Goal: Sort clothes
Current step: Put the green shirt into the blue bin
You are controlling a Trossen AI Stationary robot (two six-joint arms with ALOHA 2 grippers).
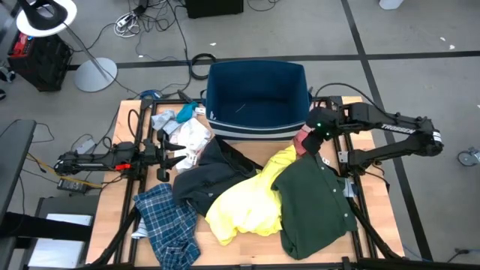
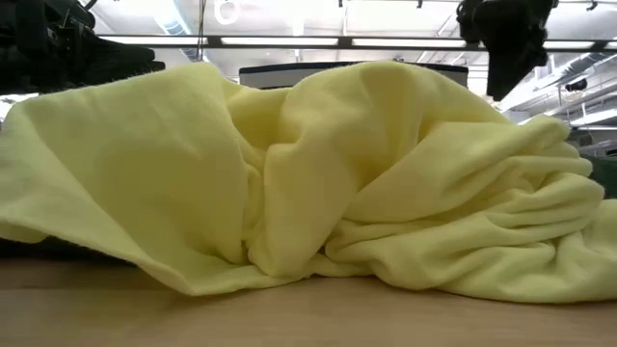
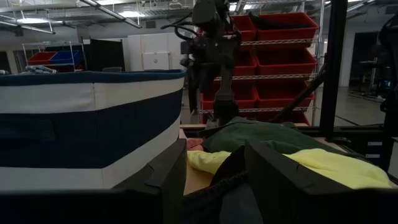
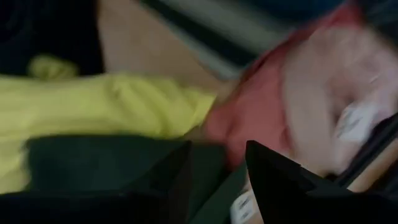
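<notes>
The clothes lie in a heap on the wooden table: a dark green shirt (image 1: 315, 206), a yellow top (image 1: 244, 202), a dark navy jacket (image 1: 214, 174), a blue plaid shirt (image 1: 169, 223), white pieces (image 1: 187, 135) and a pink piece (image 1: 304, 141). The yellow top (image 2: 308, 173) fills the low view. My right gripper (image 1: 309, 137) is open above the pink piece (image 4: 261, 118), beside the green shirt (image 4: 93, 162). My left gripper (image 1: 171, 157) is open at the jacket's left edge, and dark cloth (image 3: 217, 186) shows between its fingers.
The dark blue bin with a white stripe (image 1: 255, 131) stands at the table's far edge, just behind the heap; it also shows in the left wrist view (image 3: 87, 124). Bare wood (image 1: 127, 127) shows at the far left corner. Cables and a lamp stand lie on the floor beyond.
</notes>
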